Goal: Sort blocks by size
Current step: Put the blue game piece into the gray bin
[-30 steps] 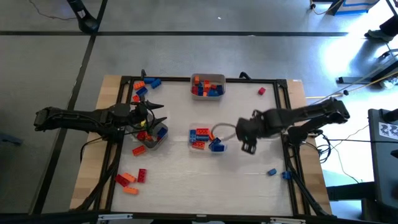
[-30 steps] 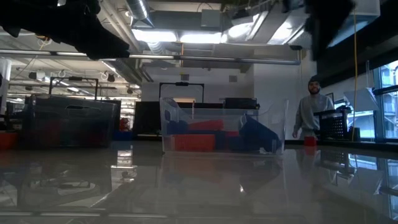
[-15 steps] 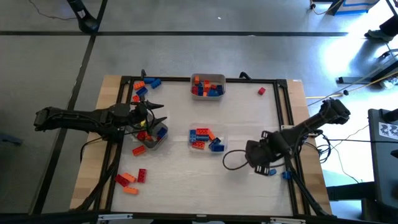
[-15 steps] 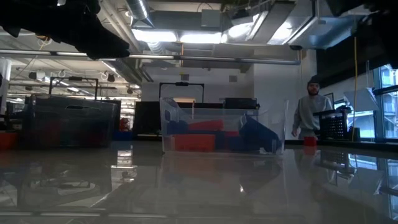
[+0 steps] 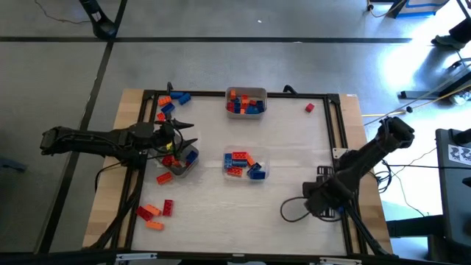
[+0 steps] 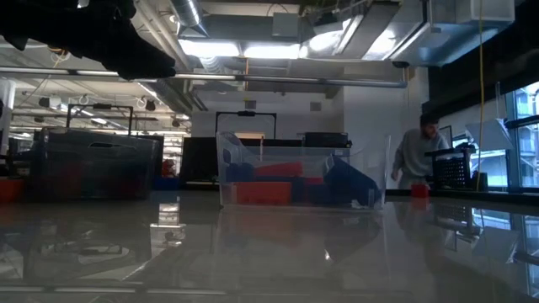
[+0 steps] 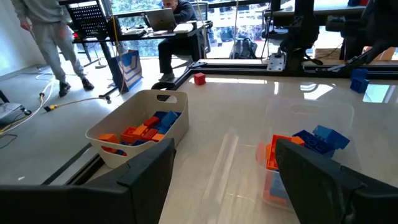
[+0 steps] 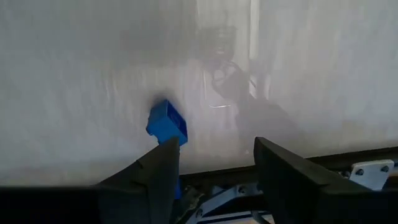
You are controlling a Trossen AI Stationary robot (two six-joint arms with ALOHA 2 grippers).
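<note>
Blocks in red, orange and blue fill a white tray (image 5: 246,101) at the far edge, a clear tray (image 5: 245,163) mid-table and a clear tray (image 5: 180,158) on the left. More lie loose at the far left (image 5: 171,103) and near left (image 5: 154,210). My left gripper (image 5: 185,140) hangs open over the left tray. My right gripper (image 5: 324,205) is open, pointing down near the near right corner. A small blue block (image 8: 166,124) lies on the table just beyond one of its fingers (image 8: 163,171). Nothing is between the fingers.
A single red block (image 5: 310,108) lies at the far right. A black frame rail (image 5: 340,140) runs along the table's right side, close to my right gripper. A cable loop (image 5: 293,212) lies beside that gripper. A person (image 6: 417,151) stands beyond the table.
My right gripper has swung from beside the middle clear tray toward the table's near right corner, sinking and rolling as it went. Its fingers stay apart. The person behind the table has bent forward.
</note>
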